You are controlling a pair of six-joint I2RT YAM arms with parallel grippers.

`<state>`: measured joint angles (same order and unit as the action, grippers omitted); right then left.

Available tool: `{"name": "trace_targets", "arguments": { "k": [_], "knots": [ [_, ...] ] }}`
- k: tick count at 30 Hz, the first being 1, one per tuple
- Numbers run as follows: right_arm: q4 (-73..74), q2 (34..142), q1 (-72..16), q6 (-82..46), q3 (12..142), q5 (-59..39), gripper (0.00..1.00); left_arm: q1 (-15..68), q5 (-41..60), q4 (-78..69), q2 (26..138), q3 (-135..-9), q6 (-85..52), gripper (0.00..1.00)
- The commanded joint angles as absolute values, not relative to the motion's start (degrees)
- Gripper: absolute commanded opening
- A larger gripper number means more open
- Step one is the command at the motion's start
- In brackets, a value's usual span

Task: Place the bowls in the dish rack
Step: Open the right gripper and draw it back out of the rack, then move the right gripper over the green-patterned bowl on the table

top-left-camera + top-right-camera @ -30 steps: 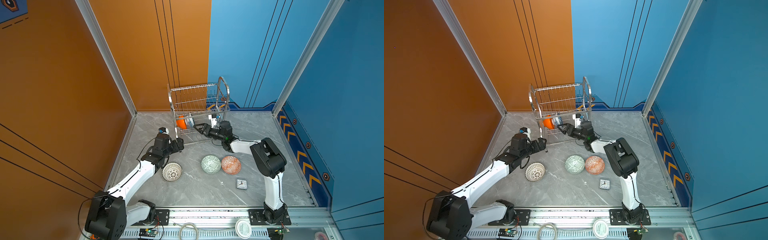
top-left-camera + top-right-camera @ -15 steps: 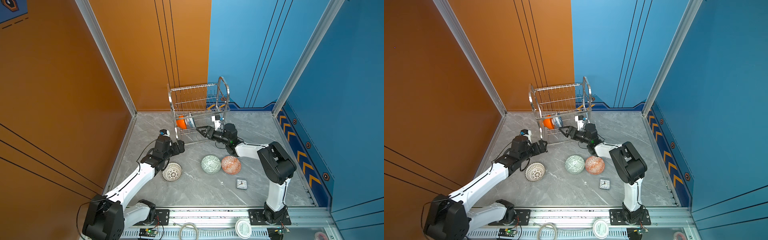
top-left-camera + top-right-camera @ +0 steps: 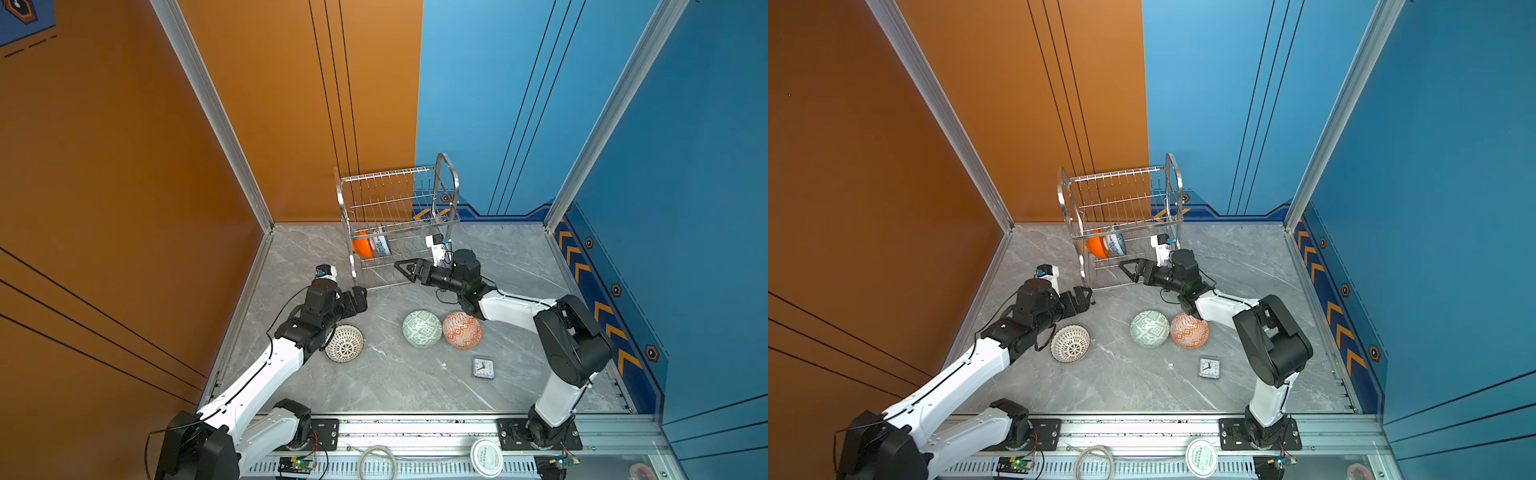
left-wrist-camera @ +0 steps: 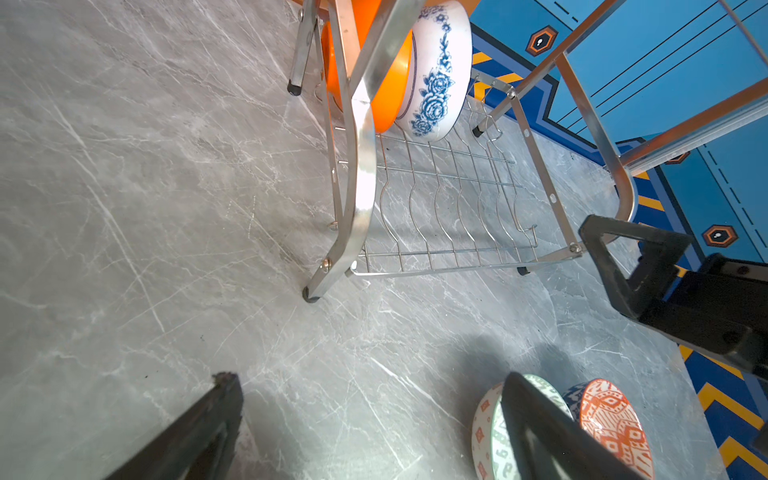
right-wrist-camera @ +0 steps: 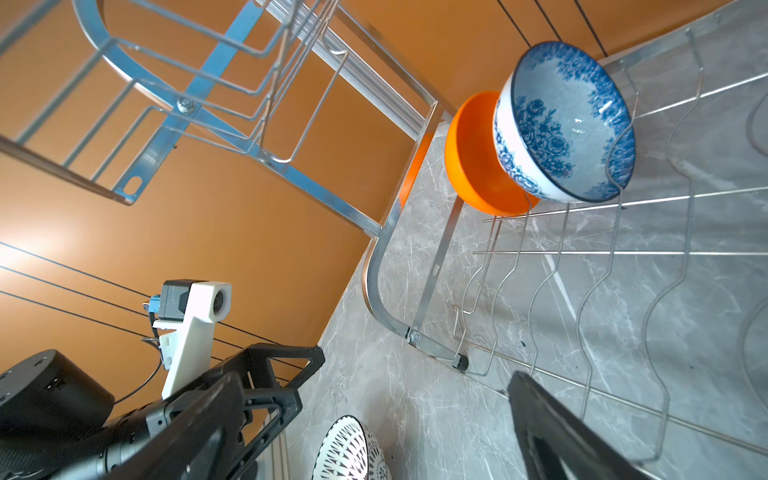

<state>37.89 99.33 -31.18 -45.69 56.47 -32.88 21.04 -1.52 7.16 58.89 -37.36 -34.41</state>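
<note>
Right hand (image 3: 400, 266): fingers apart, nothing between them. It sits low just in front of the lower shelf of the dish rack (image 3: 395, 208), pointing to about 9 o'clock. Forearm runs long and low from the elbow, which is raised at 4 o'clock.

Left hand (image 3: 360, 297): fingers apart too, empty. It is just beside the rack's near-left foot, with the arm stretched out from the base at 7 o'clock.

Orange bowl (image 3: 360, 245) and blue bowl (image 3: 381, 246) are at 10 o'clock from the right hand. Both stand on edge in the wavy slots at the shelf's left end and look to be touching. Packed to that end, they likely leave the other slots free for the rest.

Three bowls are not yet loaded, all on the table (image 3: 395, 386):
- Lattice bowl (image 3: 344, 344), 6 o'clock of the left hand, partly under that wrist.
- Green bowl (image 3: 422, 328) and orange-red bowl (image 3: 462, 330), touching, about 5 o'clock of the right hand.

Likely next is one of these, each hand taking its near side. Clock (image 3: 483, 368) sits further out and stays put.
</note>
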Motion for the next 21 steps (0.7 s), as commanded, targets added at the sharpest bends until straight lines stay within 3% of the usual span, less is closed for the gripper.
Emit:
{"name": "trace_targets", "arguments": {
  "k": [1,9,16,21],
  "knots": [
    [31.9,95.6,-31.8,-41.0,55.1,-29.7,1.0,21.4,-2.2,8.8,57.3,-36.4,-34.8,0.98],
    [16.0,86.6,-32.2,-32.7,52.4,-17.9,1.0,21.4,-0.9,9.8,54.1,-34.6,-35.0,0.98],
    [-7.0,80.1,-32.9,-28.4,55.0,4.5,1.0,21.7,-0.8,10.2,52.2,-33.9,-35.1,0.98],
    [-14.4,75.9,-33.3,-27.7,53.4,17.2,1.0,22.4,-1.2,10.3,51.4,-33.7,-35.3,0.98]
  ]
}}
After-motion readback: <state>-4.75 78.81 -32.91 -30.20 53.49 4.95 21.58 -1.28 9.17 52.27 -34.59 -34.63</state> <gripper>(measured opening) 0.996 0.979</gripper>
